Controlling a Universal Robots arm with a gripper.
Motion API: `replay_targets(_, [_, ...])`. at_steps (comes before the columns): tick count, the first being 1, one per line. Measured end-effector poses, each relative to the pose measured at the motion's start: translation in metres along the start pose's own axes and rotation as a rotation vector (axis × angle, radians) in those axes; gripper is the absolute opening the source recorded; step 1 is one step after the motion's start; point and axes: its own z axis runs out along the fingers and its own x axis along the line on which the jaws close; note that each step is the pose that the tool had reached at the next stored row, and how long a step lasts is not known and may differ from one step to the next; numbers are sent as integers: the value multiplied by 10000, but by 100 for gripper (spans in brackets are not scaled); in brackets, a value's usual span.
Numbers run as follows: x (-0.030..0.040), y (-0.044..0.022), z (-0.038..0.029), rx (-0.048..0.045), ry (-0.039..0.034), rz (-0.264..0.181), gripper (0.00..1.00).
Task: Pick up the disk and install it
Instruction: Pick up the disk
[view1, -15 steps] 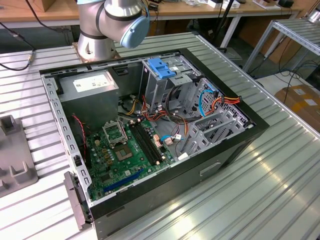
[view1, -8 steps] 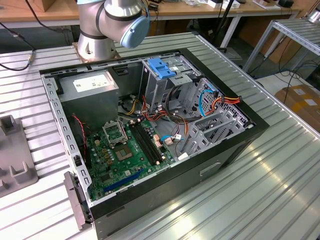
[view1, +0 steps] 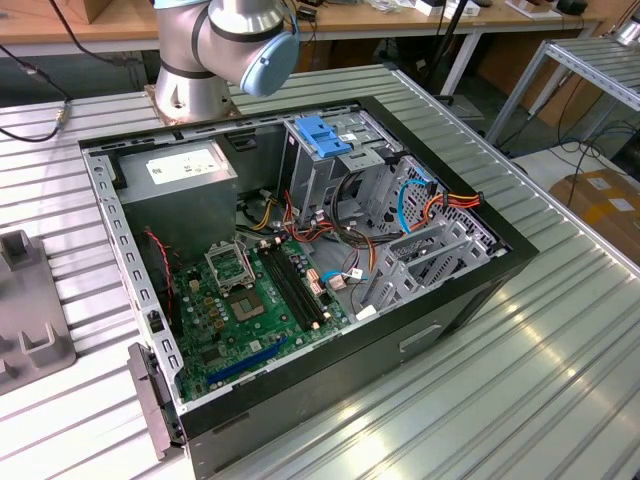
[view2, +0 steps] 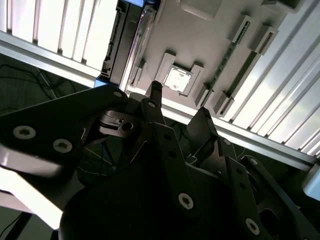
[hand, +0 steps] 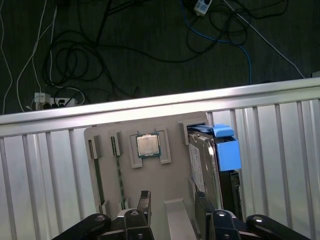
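Ribbed aluminium counter (view1: 560, 330): grey plastic tray (view1: 30, 330) at 9 o'clock of open black computer case (view1: 300, 400), exterior view; tray holds square silver chip (hand: 148, 145) and blue-railed grey-metal disk (hand: 202, 160); jaws spread, empty.

Counted here: one disk (hand: 202, 160), one processor chip (hand: 148, 145), one grey tray (hand: 172, 175), one open computer case (view1: 330, 390), one gripper (hand: 172, 200).

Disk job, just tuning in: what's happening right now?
In the first wrist view the gripper hovers open over the tray, close to the disk. The disk stands on edge in a tray slot and is not yet gripped. In the exterior view the case lies open on the table.
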Motion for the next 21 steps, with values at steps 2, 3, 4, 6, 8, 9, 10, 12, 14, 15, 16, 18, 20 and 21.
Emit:
replay_targets(2, [0,1,5,0,0,0,48])
replay_targets(3, [0,2,8,0,0,0,48])
replay_targets(4, [-3,2,13,1,-3,1,48])
replay_targets(6, [-21,5,20,0,-6,1,48])
replay_targets(8, [-57,9,26,-1,-7,0,48])
replay_targets(9, [-81,12,30,-1,-9,0,48])
replay_targets(10, [-96,14,33,-1,-10,0,48])
replay_targets(12, [-125,18,41,-1,-12,0,48])
replay_targets(14, [-155,22,48,-2,-14,1,48])
replay_targets(15, [-165,23,50,-2,-14,1,48])
replay_targets(16, [-179,25,55,-2,-15,0,48])
replay_targets(18, [-198,28,61,-2,-16,1,48])
replay_targets(20, [-219,31,68,-3,-16,0,48])
replay_targets(21, [-230,34,75,0,-18,0,48])
